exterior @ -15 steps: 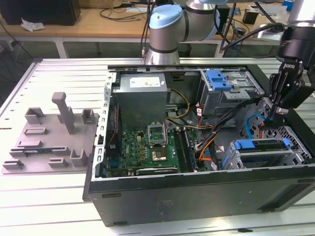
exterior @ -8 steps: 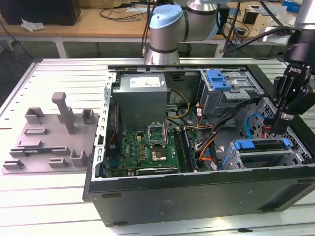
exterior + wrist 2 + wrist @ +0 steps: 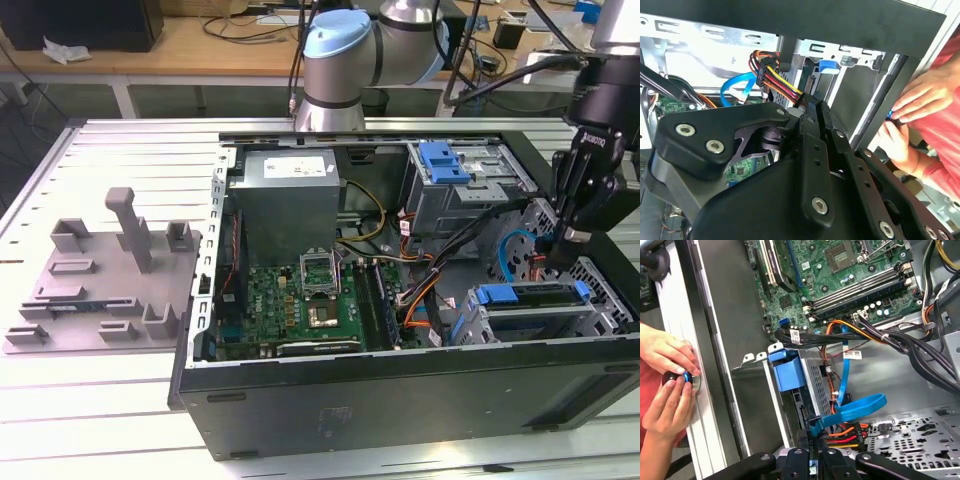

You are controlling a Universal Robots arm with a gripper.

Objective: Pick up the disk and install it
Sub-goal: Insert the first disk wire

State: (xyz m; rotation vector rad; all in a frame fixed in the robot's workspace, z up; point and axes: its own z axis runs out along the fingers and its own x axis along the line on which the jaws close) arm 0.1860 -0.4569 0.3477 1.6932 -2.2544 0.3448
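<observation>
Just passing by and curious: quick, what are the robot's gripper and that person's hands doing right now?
Gripper: nearly shut; down among the cables.
Person's hands: both on a small round knob.

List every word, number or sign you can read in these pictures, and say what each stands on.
"ROBOTIQ" on the gripper, "DELL" on the motherboard.
Power supply label, white: print too small to read.
Cable tag, white, on a black cable: print blurred.
Second cable tag: print blurred.
Motherboard sticker: too small to read.
</observation>
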